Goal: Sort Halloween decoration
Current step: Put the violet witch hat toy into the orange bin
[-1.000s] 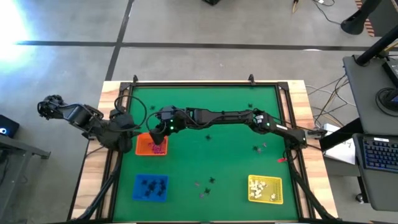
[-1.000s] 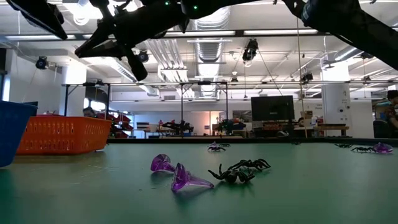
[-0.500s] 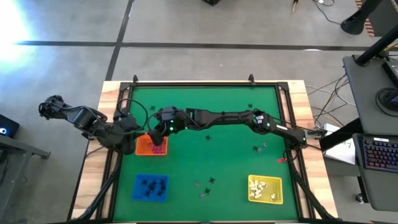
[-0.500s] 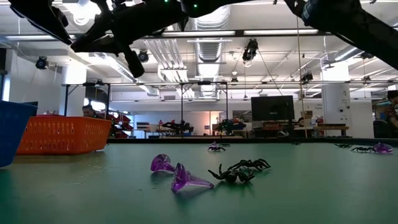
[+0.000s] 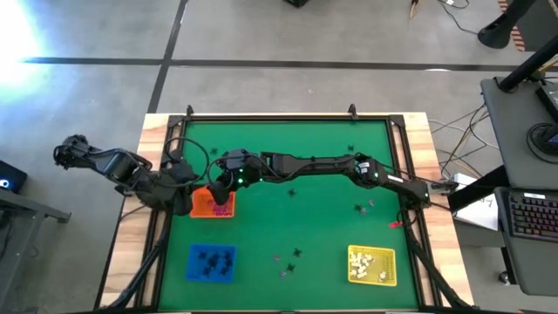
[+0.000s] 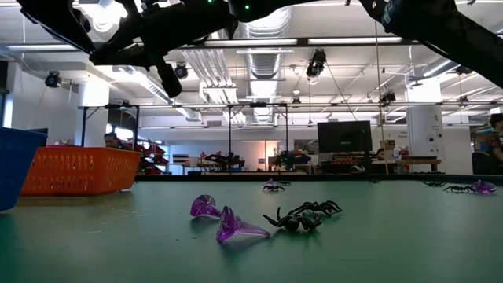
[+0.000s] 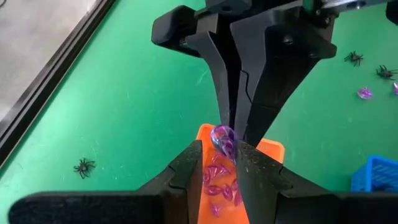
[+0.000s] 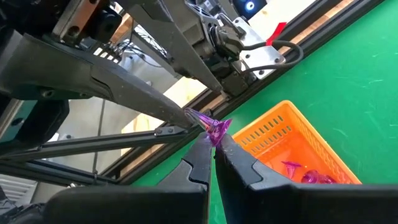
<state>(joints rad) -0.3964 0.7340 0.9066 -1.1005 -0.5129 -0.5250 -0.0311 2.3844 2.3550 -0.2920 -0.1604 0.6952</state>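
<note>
A small purple trinket (image 7: 222, 138) (image 8: 214, 129), one of the Halloween decorations, hangs above the orange tray (image 5: 212, 206) at the table's left. My right gripper (image 8: 214, 148) (image 7: 233, 121), stretched across the table, is shut on it. My left gripper (image 7: 222, 154) (image 8: 196, 122) comes from the table's left edge and closes on the same trinket. Several more purple trinkets (image 7: 219, 186) lie in the orange tray. Loose purple ones (image 6: 228, 220) and black spiders (image 6: 302, 216) rest on the green mat. My left gripper has the purple trinket between its two fingertips (image 7: 245, 155), and the tips are still slightly apart. The fingers slant down from the table's left side. The trinket hangs clear above the orange tray. My right gripper pinches the same trinket at its fingertips (image 8: 225, 144), and the flared purple part (image 8: 219, 127) sticks out past them. The fingers reach in from the table's right side, tilted slightly down. The trinket is lifted clear of the tray.
A blue tray (image 5: 211, 263) with black pieces sits near the front left, and a yellow tray (image 5: 372, 265) with white pieces near the front right. Loose trinkets lie at mid-front (image 5: 288, 258) and to the right (image 5: 362, 208). A black frame (image 5: 288, 117) borders the mat.
My left arm has edged toward the right gripper above the orange tray. The right arm and the trinket have kept still.
</note>
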